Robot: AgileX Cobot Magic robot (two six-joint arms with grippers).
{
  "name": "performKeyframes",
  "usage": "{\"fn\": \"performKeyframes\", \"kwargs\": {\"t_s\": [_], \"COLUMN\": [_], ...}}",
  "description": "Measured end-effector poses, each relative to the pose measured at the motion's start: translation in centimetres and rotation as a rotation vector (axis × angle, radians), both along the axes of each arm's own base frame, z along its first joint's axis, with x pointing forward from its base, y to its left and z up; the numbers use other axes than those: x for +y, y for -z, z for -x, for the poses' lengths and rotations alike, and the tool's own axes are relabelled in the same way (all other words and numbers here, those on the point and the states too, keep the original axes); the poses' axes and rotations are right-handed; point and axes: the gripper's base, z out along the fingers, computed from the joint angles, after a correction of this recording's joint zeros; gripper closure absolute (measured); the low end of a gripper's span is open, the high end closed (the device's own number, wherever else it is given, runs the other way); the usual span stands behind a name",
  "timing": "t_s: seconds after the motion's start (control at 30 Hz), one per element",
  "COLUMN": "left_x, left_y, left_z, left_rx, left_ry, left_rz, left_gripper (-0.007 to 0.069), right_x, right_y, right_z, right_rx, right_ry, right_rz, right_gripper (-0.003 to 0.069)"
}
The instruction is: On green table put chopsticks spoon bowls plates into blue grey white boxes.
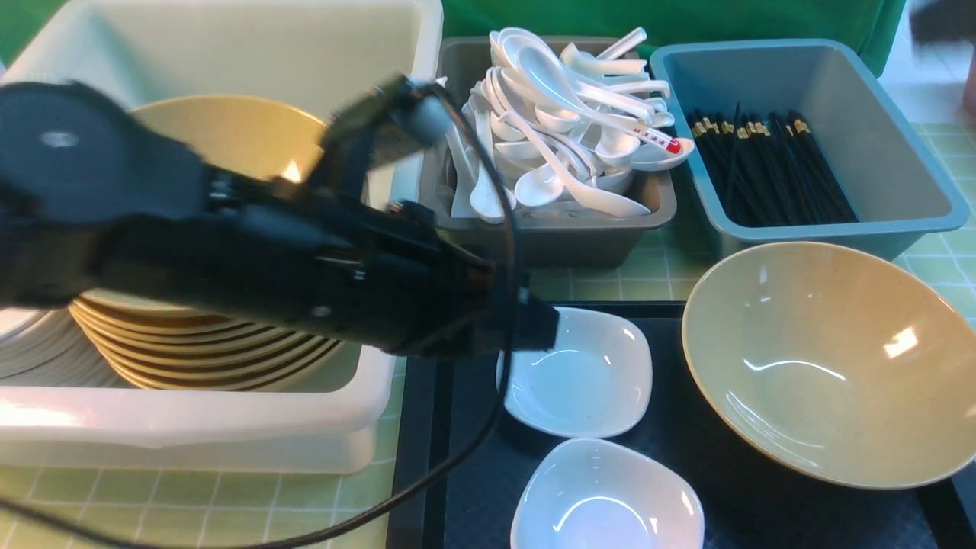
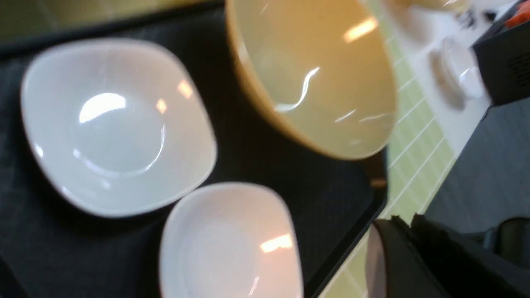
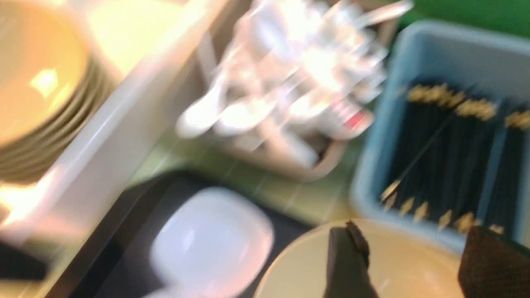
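On the black tray [image 1: 686, 473] lie two white plates [image 1: 579, 374] [image 1: 610, 503] and a tan bowl [image 1: 831, 358]. My left gripper [image 1: 545, 328] hangs over the far left edge of the farther plate; in the left wrist view its fingertips [image 2: 403, 217] are pressed together, shut on nothing, off the tray's edge. The right gripper [image 3: 414, 244] is open above the tan bowl [image 3: 405, 269], close to the blue box [image 3: 434, 45]; it does not show in the front view. Chopsticks [image 1: 770, 168] fill the blue box [image 1: 900, 152], and spoons [image 1: 564, 114] are heaped in the grey box [image 1: 564, 236].
The big white box [image 1: 229, 427] at the left holds a stack of tan bowls [image 1: 229, 137] and some white dishes [image 1: 23, 343]. My left arm and its cable reach across it. Green table cloth [image 1: 191, 503] shows in front of the white box.
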Motion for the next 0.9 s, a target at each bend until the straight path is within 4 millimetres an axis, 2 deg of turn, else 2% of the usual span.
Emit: {"fn": "performKeyframes", "kwargs": {"t_s": [0.03,0.07,0.1,0.13,0.2,0.33,0.43,0.63,0.83,0.9], "left_x": [-1.2,-1.3,-2.6,-2.8,-5.0,-7.5,-9.1,-11.9,-13.2,-13.6], "left_y": [0.5,0.5,0.5,0.5,0.6,2.1,4.0,8.4,10.1,10.4], "left_z": [-0.8,-0.8,-1.6,-1.6,-3.4,-6.7,-9.2,-13.0,-14.4,-14.5], "left_rx": [0.022,0.024,0.031,0.037,0.061,0.098,0.116,0.167,0.177,0.173], "left_ry": [0.038,0.040,0.080,0.082,0.092,0.080,0.079,0.084,0.103,0.129], "left_rz": [-0.031,-0.030,-0.062,-0.064,-0.101,-0.128,-0.146,-0.165,-0.124,-0.091], "left_gripper": [0.0512,0.0512,0.0442,0.0433,0.0299,0.0160,0.0114,0.0102,0.0116,0.0187], "right_x": [0.1,0.1,-0.3,-0.4,-1.2,-1.9,-2.4,-2.6,-2.5,-2.4], "right_y": [1.6,1.8,3.2,3.2,4.6,5.5,5.8,6.1,6.6,7.1], "right_z": [3.1,3.5,6.5,6.8,10.9,14.3,15.3,15.5,14.9,14.4], "right_rx": [-0.016,-0.018,-0.040,-0.048,-0.128,-0.213,-0.230,-0.216,-0.171,-0.143], "right_ry": [-0.009,-0.011,0.001,0.003,0.028,0.063,0.099,0.112,0.113,0.112], "right_rz": [-0.018,-0.019,-0.040,-0.044,-0.079,-0.133,-0.141,-0.119,-0.099,-0.085], "right_gripper": [0.0284,0.0284,0.0284,0.0284,0.0284,0.0284,0.0284,0.0284,0.0284,0.0291]}}
